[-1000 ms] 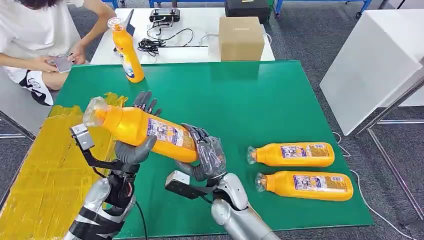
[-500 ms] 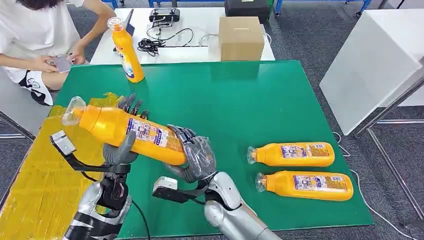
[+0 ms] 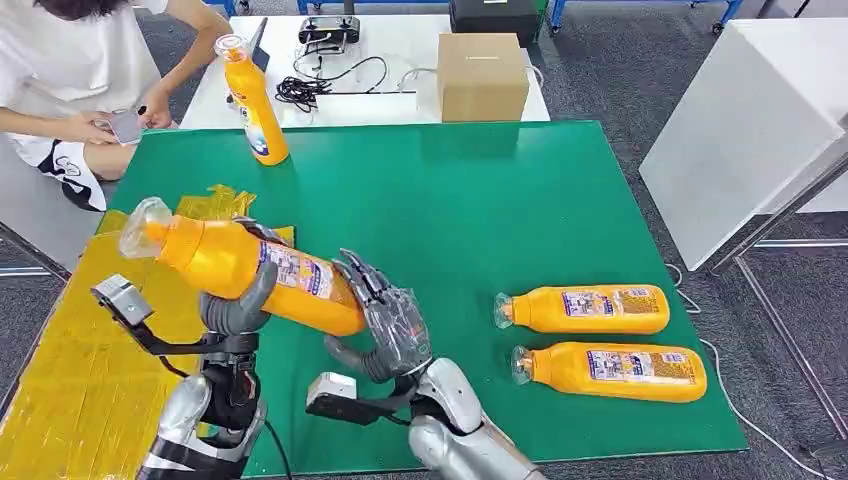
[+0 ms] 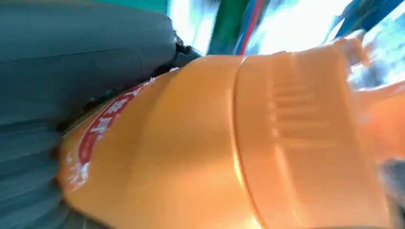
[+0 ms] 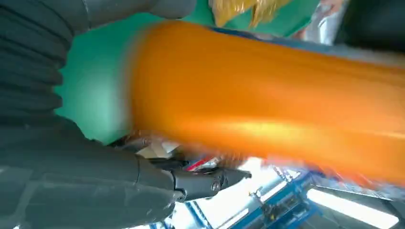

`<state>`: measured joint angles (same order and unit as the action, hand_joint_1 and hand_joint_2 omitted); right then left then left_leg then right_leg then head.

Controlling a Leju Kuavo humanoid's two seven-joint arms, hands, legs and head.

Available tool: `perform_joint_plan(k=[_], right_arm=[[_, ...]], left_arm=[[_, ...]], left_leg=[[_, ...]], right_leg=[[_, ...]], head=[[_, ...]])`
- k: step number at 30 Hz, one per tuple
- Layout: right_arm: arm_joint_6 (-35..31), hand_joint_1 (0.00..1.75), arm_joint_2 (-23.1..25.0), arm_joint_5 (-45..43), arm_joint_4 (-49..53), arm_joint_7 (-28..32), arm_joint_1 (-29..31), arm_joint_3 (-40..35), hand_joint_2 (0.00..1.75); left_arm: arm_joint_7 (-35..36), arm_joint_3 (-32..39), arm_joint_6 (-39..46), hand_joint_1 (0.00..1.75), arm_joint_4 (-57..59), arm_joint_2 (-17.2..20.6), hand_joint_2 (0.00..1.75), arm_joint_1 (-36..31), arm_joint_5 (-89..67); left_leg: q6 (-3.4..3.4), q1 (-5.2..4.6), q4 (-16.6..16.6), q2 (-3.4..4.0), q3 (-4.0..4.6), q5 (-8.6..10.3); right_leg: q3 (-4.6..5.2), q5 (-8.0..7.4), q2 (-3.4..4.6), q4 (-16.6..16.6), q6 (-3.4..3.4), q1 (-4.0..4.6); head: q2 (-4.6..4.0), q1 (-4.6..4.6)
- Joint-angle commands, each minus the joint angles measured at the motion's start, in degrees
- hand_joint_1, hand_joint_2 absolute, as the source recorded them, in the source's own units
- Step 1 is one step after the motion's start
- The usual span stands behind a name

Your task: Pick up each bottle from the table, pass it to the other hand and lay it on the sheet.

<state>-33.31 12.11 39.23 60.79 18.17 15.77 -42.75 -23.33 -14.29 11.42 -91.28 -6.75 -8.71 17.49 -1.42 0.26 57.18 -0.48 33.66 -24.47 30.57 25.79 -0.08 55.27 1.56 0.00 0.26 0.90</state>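
My left hand grips an orange bottle around its middle and holds it tilted in the air, clear cap toward the yellow sheet. In the left wrist view the bottle lies pressed against the hand. My right hand is by the bottle's base with its fingers spread. In the right wrist view a strip of green shows between that hand and the bottle. Two more orange bottles lie on the green table at the right.
Another orange bottle stands upright at the table's far left corner. A cardboard box and cables sit on the white table behind. A seated person is at the far left. A white block stands to the right.
My left hand has carried the bottle leftward, toward the yellow sheet. My right hand's fingers have spread and come off the bottle's base, and that arm has drifted left.
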Motion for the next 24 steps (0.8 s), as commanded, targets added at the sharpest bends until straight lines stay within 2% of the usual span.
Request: perform_joint_plan(k=[1, 3, 4, 5, 7, 8, 9, 10, 11, 14, 17, 20, 24], right_arm=[[-1.06, 0.00, -7.98, -4.14, 22.72, 3.64, -9.79, 8.53, 1.75], [0.58, 0.00, -8.52, -3.94, 24.80, 3.10, -10.25, 9.46, 1.75], [0.58, 0.00, -8.52, -3.94, 24.80, 3.10, -10.25, 9.46, 1.75], [0.08, 0.00, -7.98, -3.91, 24.84, 3.22, -10.52, 9.98, 1.75], [0.26, 0.00, -8.50, -10.26, 30.45, 6.39, -12.07, 13.50, 1.75], [5.07, 0.00, -9.86, -15.70, 35.33, 7.27, -12.78, 15.82, 1.75], [6.69, 0.00, -10.33, -17.15, 37.31, 7.11, -13.29, 17.28, 1.75], [12.66, 0.00, -11.00, -21.27, 39.89, 7.23, -13.67, 19.61, 1.75], [13.34, 0.00, -10.83, -21.23, 40.11, 7.29, -13.78, 20.24, 1.75], [21.78, 0.00, -11.00, -29.26, 40.89, 8.43, -14.04, 23.70, 1.75], [27.01, 0.00, -11.28, -34.69, 41.36, 8.54, -14.11, 28.10, 1.75], [26.57, 0.00, -11.05, -34.01, 40.90, 7.47, -13.73, 31.79, 1.75], [26.47, 0.00, -10.41, -34.49, 41.42, 7.32, -14.31, 34.01, 1.75]], left_arm=[[0.29, -0.29, 19.73, 1.75, 5.78, 4.61, 1.75, -6.10, -32.91], [0.37, 0.37, 19.25, 1.75, 5.89, 4.51, 1.75, -6.25, -33.17], [0.37, 0.37, 19.25, 1.75, 5.89, 4.51, 1.75, -6.25, -33.17], [0.66, -0.07, 19.55, 1.75, 6.16, 4.92, 1.75, -6.36, -34.92], [8.10, -0.64, 24.71, 1.75, 8.21, 7.11, 1.75, -7.66, -55.72], [14.05, 1.03, 26.28, 1.75, 10.21, 8.32, 1.75, -8.61, -70.96], [14.92, 1.19, 26.03, 1.75, 10.45, 8.68, 1.75, -9.09, -73.27], [18.69, 2.19, 24.85, 1.75, 12.25, 10.06, 1.75, -10.14, -81.54], [18.61, 2.40, 24.79, 1.75, 12.59, 10.19, 1.75, -10.31, -81.50], [26.38, 2.58, 21.64, 1.75, 18.82, 13.59, 1.75, -13.47, -99.00], [27.41, 0.00, 13.28, 1.75, 30.54, 15.68, 1.75, -19.34, -99.90], [27.78, -1.01, 8.96, 1.75, 40.98, 15.48, 1.75, -23.08, -97.82], [27.71, -0.07, 9.06, 1.75, 47.37, 15.06, 1.75, -23.72, -96.07]], left_leg=[[0.05, 0.02, 0.00, -0.25, -0.12, -0.03], [0.01, -0.02, 0.00, -0.30, 0.03, 0.02], [0.04, 0.02, 0.03, -0.33, -0.16, -0.05], [0.01, 0.00, 0.00, -0.16, -0.01, -0.01], [0.02, -0.02, -0.03, -0.09, -0.08, -0.02], [0.03, -0.01, -0.02, -0.13, -0.01, 0.01], [0.04, -0.01, -0.01, -0.13, -0.09, -0.02], [0.03, -0.02, 0.02, -0.23, -0.02, 0.00], [0.04, -0.05, 0.02, -0.25, -0.02, 0.02], [0.03, -0.02, -0.03, -0.11, -0.10, 0.01], [0.04, -0.01, -0.05, -0.16, -0.07, 0.05], [0.05, 0.02, -0.04, -0.25, -0.15, 0.06], [0.03, -0.01, -0.06, -0.02, -0.17, 0.04]], right_leg=[[-0.24, 0.11, -0.29, -0.03, 0.01, 0.02], [-0.04, 0.07, -0.30, -0.01, 0.03, -0.02], [-0.28, 0.14, -0.37, -0.04, 0.04, 0.02], [-0.07, 0.04, -0.17, -0.04, 0.04, 0.00], [-0.15, 0.04, -0.11, -0.05, 0.03, -0.01], [-0.06, 0.04, -0.14, -0.02, 0.01, 0.00], [-0.13, 0.07, -0.17, -0.03, 0.02, 0.00], [-0.09, 0.09, -0.28, 0.02, 0.01, -0.01], [-0.07, 0.09, -0.31, 0.03, 0.01, -0.04], [-0.14, 0.04, -0.13, -0.03, 0.01, -0.03], [-0.12, 0.03, -0.22, -0.03, 0.00, -0.02], [-0.23, 0.03, -0.29, -0.07, 0.00, 0.01], [-0.18, 0.02, -0.10, -0.04, 0.03, -0.03]], head=[[0.00, -0.02], [0.00, -0.04], [0.00, 0.00], [0.00, -0.02], [0.00, -0.02], [0.00, -0.02], [0.00, -0.02], [0.00, 0.00], [0.00, -0.02], [0.00, -0.02], [0.00, -0.04], [0.00, -0.02], [0.00, -0.04]])
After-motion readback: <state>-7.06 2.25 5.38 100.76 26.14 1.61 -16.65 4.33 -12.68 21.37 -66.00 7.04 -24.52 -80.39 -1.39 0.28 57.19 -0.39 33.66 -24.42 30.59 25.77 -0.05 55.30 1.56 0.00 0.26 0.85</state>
